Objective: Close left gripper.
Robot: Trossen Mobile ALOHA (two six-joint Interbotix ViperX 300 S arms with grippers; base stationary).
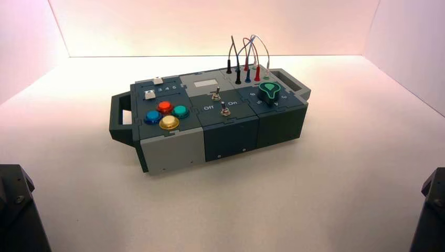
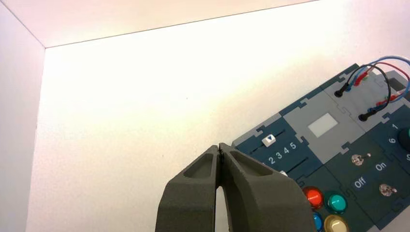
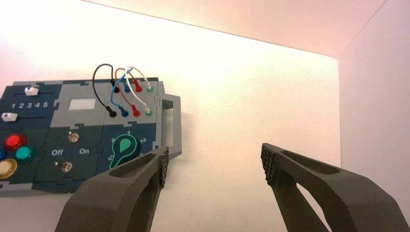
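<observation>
My left gripper (image 2: 220, 149) is shut on nothing; its fingertips meet, held in the air short of the box's slider end. The arm is parked at the lower left of the high view (image 1: 16, 210). My right gripper (image 3: 215, 163) is open wide and empty, off the box's knob end; its arm is parked at the lower right (image 1: 431, 210). The grey and dark blue box (image 1: 173, 149) stands mid-table, turned a little. It bears two white sliders (image 2: 269, 140), four coloured buttons (image 1: 167, 114), two toggle switches (image 1: 220, 102), a green knob (image 1: 269, 91) and plugged wires (image 1: 246, 58).
The box has a dark handle at its left end (image 1: 119, 119) and a grey handle at its right end (image 1: 291, 81). White walls close the table at the back and both sides.
</observation>
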